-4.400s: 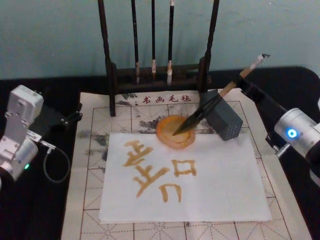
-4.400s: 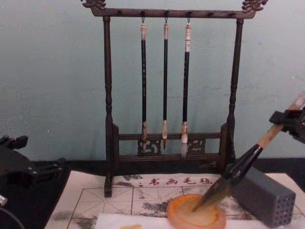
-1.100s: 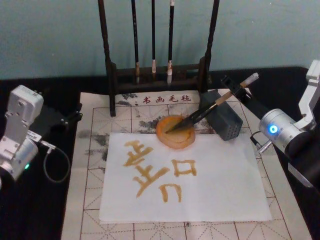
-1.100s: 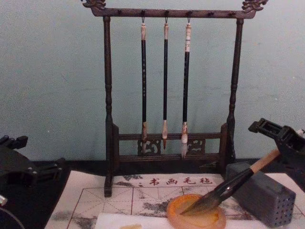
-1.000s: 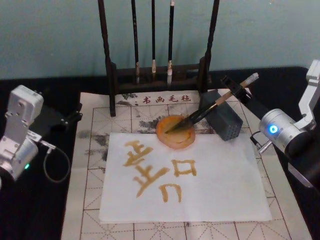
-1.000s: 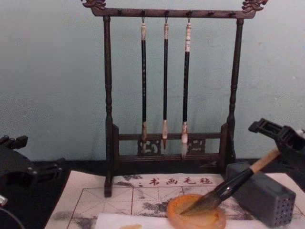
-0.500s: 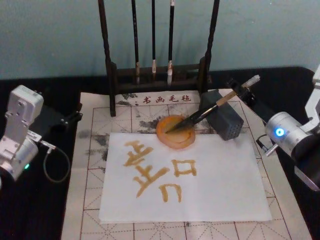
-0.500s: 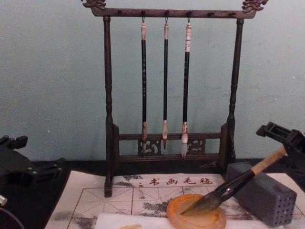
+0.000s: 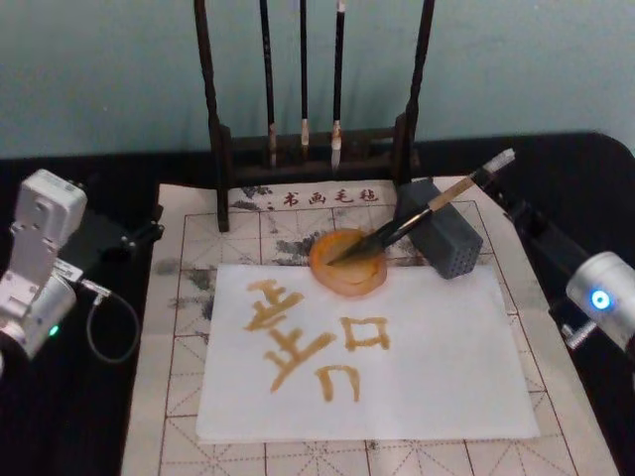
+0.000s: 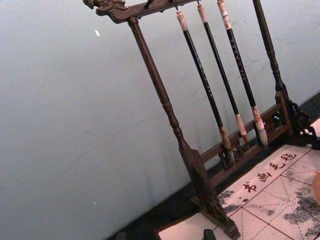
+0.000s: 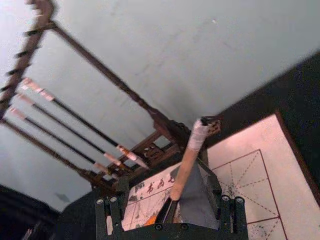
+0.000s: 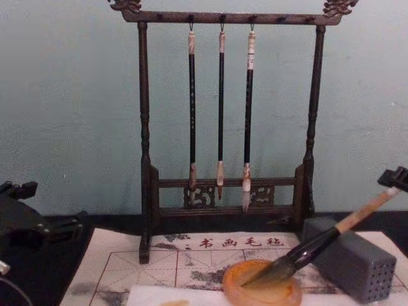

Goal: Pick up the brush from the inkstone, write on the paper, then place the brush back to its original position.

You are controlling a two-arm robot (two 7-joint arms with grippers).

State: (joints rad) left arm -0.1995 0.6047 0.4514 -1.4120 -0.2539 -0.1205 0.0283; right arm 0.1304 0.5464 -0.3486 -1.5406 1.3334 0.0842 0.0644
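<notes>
Since a second ago the right gripper (image 9: 511, 203) has drawn back toward the table's right edge, away from the brush (image 9: 417, 215), its fingers spread apart with nothing between them. That brush lies slanted, its dark tip resting in the orange inkstone (image 9: 347, 263) and its tan handle propped across the grey block (image 9: 442, 238) just beside the dish. From the chest, the brush (image 12: 319, 245) leans up to the right out of the inkstone (image 12: 261, 287). White paper (image 9: 417, 367), bearing amber characters, lies on the gridded mat (image 9: 189, 248) in front of the dish. Behind stands a dark rack (image 12: 143, 159) with three thin brushes. At the far left the left gripper (image 9: 149, 230) sits parked, its fingers spread open.
</notes>
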